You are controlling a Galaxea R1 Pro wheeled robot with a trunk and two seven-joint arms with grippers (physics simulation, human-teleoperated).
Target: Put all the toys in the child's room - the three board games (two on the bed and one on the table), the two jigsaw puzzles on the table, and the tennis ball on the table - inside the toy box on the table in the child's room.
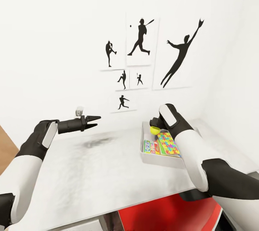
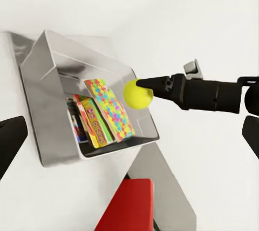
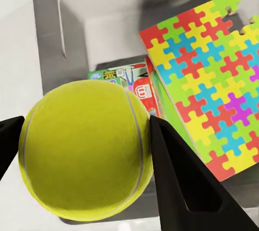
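1. Right gripper [image 2: 141, 84] jaws clamp the tennis ball [image 3: 83, 150], held directly above the toy box [image 1: 144, 156] at the worktop's [image 1: 90, 173] right edge.
2. Left gripper [image 1: 94, 121] jaws are wide open, holding nothing, well apart.
3. Jigsaw puzzle [image 3: 208, 85] and board games [image 1: 151, 147] lie inside.

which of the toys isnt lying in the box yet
The tennis ball. It is pinched in the right gripper above the toy box, while the jigsaw puzzle and the board games already lie inside it.

head: above table [image 1: 90, 173] | wrists: near toy box [image 2: 48, 107]
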